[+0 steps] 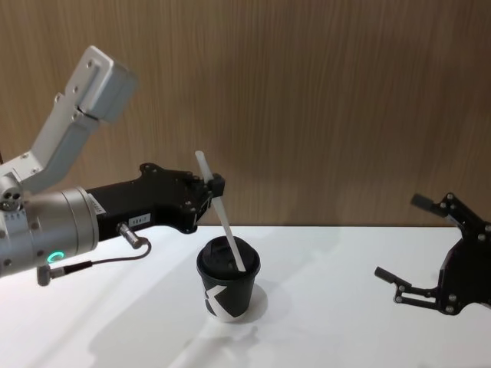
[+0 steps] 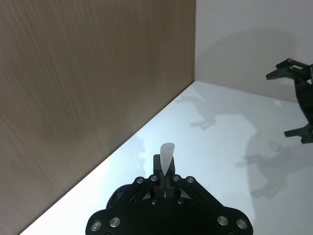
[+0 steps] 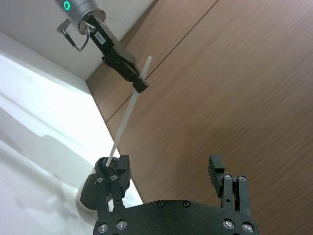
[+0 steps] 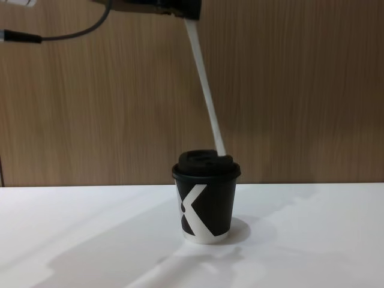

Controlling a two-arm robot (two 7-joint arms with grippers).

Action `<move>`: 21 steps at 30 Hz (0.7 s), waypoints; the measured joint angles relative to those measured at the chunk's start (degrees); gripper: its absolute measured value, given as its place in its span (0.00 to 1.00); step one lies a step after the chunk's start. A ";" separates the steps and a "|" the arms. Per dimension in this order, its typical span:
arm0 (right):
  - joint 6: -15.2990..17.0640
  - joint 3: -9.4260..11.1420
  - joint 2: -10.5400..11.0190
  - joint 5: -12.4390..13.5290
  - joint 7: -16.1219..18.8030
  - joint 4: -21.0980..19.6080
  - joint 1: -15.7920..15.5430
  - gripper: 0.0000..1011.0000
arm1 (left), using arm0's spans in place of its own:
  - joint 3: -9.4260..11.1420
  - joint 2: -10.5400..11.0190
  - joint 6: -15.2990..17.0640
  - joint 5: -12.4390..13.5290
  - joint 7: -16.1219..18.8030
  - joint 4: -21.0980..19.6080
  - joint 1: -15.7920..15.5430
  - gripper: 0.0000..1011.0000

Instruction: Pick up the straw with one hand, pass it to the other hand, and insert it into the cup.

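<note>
Wood-grain wall panel (image 1: 322,100) across upper two thirds of head view, warm brown, fine vertical grain. White tabletop (image 1: 330,307) along lower third, meeting panel at straight edge. Soft grey shadows in lower left and centre of tabletop. In left wrist view, plain pale wall (image 2: 254,44) at upper right, joined to wood panel at vertical corner. Lit evenly, no glare.

The cup (image 1: 228,289) bears a large white K-like mark on its black side (seen in the head and chest views), the one sign clear enough to read. A small white label sits on the left hand's (image 1: 213,186) black body, its print too small to read.
</note>
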 joint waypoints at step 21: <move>0.00 0.00 0.00 0.00 0.00 0.00 0.00 0.99 | 2.02 0.66 1.04 1.90 1.30 1.19 -2.57 0.00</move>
